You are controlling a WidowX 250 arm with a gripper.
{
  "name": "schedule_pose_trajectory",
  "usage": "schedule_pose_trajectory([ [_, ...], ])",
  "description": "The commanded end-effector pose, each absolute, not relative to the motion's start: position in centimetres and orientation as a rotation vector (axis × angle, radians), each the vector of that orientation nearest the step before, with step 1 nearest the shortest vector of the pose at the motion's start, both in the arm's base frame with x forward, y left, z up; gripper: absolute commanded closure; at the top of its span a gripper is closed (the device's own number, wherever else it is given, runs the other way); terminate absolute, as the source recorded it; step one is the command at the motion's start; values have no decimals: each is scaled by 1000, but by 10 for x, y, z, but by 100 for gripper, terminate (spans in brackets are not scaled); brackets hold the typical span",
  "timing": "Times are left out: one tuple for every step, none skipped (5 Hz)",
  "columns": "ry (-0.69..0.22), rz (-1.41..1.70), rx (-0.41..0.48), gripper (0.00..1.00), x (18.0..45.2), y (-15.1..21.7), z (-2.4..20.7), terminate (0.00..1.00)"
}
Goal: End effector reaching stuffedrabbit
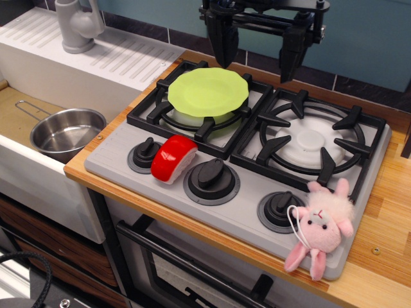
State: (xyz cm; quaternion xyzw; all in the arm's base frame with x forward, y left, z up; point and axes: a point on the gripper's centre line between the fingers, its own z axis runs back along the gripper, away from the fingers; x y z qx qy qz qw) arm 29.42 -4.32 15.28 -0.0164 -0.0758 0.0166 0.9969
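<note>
The stuffed rabbit [321, 228] is a small pink plush with a fluffy pale body, dark eyes and a white string loop. It lies on the front right corner of the grey toy stove [119, 163], next to the rightmost knob. My black two-fingered gripper [257, 61] hangs at the top of the view, above the back of the stove between the two burners. Its two dark fingers [223, 42] point down, spread wide apart and empty. The gripper is well away from the rabbit, behind it and to its left.
A lime green plate [209, 92] rests on the left burner. A red-and-white rounded toy [173, 158] lies by the left knobs. A steel pot [67, 133] sits in the sink at left, with a grey faucet [78, 25] behind. The wooden counter [385, 237] borders the stove.
</note>
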Motion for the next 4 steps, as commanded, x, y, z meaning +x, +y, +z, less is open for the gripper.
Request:
schedule_pose_trajectory([
  [-152, 33, -33, 0, 294, -43, 153, 0],
  [-154, 55, -30, 0, 289, -61, 157, 0],
  [-175, 64, -49, 0, 286, -85, 154, 0],
  [-196, 62, -54, 0, 281, -101, 148, 0],
])
